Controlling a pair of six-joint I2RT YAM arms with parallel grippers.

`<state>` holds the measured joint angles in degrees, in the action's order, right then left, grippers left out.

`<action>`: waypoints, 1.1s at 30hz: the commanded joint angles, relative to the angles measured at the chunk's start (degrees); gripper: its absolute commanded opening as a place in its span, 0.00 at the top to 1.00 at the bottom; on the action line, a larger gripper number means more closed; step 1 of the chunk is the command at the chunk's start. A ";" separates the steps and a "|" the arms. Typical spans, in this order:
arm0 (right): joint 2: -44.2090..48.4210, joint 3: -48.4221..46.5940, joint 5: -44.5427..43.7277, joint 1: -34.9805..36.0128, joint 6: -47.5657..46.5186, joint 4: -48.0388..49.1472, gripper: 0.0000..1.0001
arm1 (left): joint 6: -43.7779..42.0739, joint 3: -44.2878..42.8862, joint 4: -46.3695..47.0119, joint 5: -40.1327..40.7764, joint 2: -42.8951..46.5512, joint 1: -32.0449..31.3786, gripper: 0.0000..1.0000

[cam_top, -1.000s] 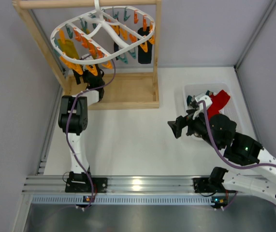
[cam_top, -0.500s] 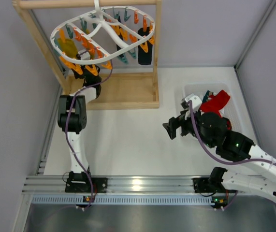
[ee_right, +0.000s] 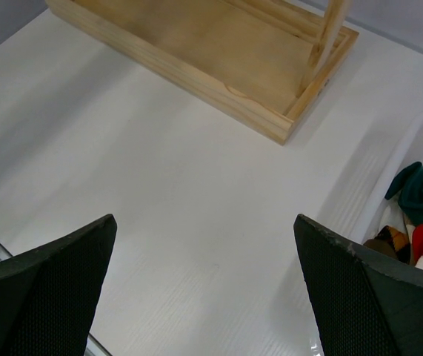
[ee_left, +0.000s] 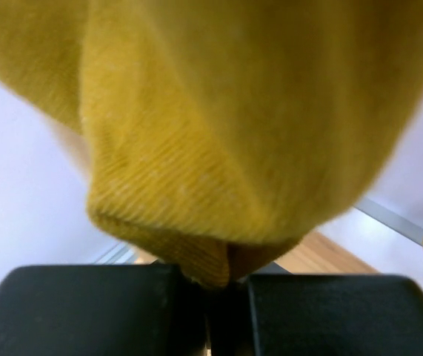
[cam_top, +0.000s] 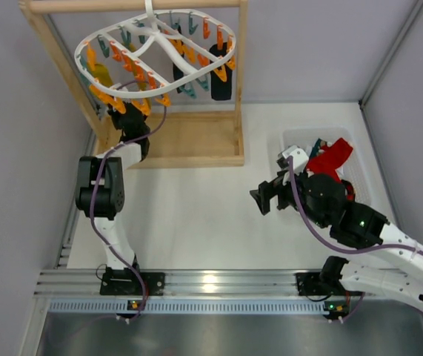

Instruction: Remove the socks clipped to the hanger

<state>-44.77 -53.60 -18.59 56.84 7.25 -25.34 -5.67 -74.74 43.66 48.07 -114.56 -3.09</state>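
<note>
While the left gripper (ee_left: 210, 297) clamps the lower hem of a limp mustard-yellow ribbed sock (ee_left: 233, 133), that sock hangs above it from the white plastic oval hanger (cam_top: 159, 55). The right gripper (ee_right: 204, 222) hovers with fingers wide apart over the white table (ee_right: 159, 185), and a white plastic bin (ee_right: 389, 178) lies to its right.

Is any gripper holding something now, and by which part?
The left gripper pinches the yellow sock by its ribbed lower end. The right gripper is open and holds nothing.
</note>
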 commanded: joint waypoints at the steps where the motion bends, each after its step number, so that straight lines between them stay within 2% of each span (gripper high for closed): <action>1: 1.36 -0.10 -0.83 -0.15 -0.92 3.63 0.01 | 5.49 6.52 3.80 2.46 9.26 -0.68 1.00; 13: 7.24 -1.59 -0.05 -0.24 0.93 1.79 0.01 | 11.47 25.60 3.80 11.77 24.82 -14.29 1.00; 18: 9.17 -2.64 1.80 -0.24 2.77 0.74 0.01 | 12.96 32.36 3.71 18.01 32.20 -20.10 1.00; 26: 11.55 -3.26 4.53 -0.24 5.15 -0.32 0.01 | 10.42 36.77 3.80 22.06 38.62 -30.30 1.00; 33: 11.20 -6.33 1.46 -0.15 4.53 -3.21 0.00 | 6.30 37.83 3.80 24.70 40.73 -38.82 1.00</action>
<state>-33.54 -56.27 -15.73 56.84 11.60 -27.24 3.09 -37.36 44.71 70.46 -76.03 -39.77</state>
